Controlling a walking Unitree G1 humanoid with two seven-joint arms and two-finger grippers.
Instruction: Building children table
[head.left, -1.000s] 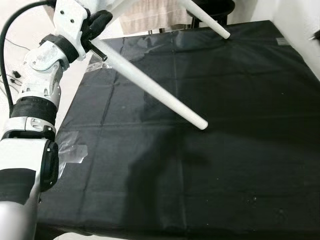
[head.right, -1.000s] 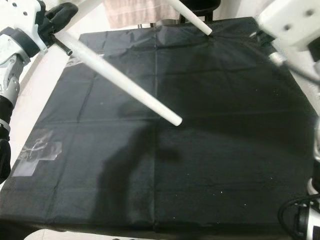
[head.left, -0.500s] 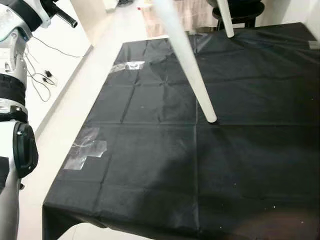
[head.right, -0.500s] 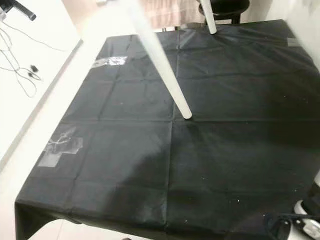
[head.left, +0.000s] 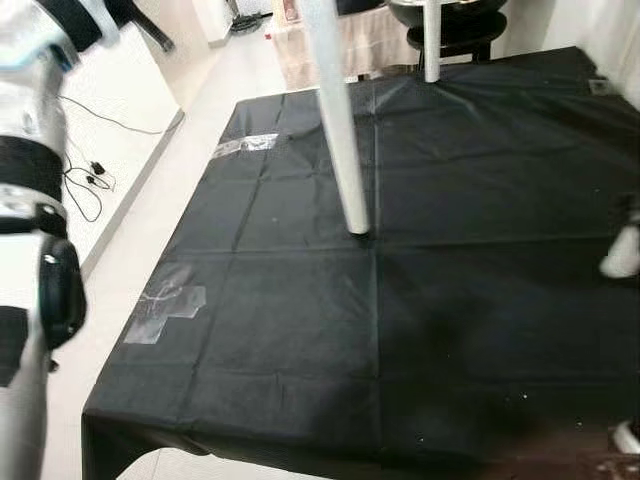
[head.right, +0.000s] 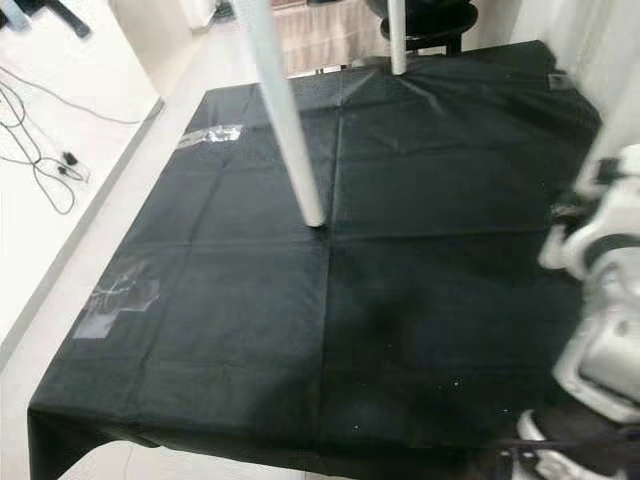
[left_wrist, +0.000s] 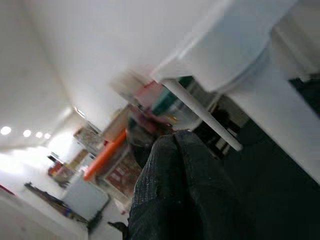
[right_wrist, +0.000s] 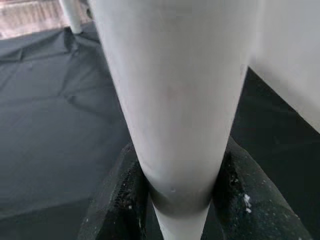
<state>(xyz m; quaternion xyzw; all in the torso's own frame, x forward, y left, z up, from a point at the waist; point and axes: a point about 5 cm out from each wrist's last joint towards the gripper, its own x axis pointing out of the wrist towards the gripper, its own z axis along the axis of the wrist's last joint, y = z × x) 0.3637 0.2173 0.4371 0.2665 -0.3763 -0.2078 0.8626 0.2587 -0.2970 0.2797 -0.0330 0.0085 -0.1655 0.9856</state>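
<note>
The right gripper has its jaws clamped around a white tapered table leg. Another white leg stands on the black floor sheet. I cannot tell how the left gripper's jaws are set.

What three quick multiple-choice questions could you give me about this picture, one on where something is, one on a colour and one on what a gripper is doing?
1. Where does the foot of the near table leg stand?
A. on the black sheet
B. on the bare floor
C. on a chair

2. What colour are the table legs?
A. red
B. white
C. brown

3. What is the right gripper doing?
A. hanging open
B. holding a cable
C. clamped on a table leg

Answers: 1 A, the leg's tip meets the sheet near its middle. 2 B, both legs look white. 3 C, the right wrist view has a black finger on each side of the leg.
</note>
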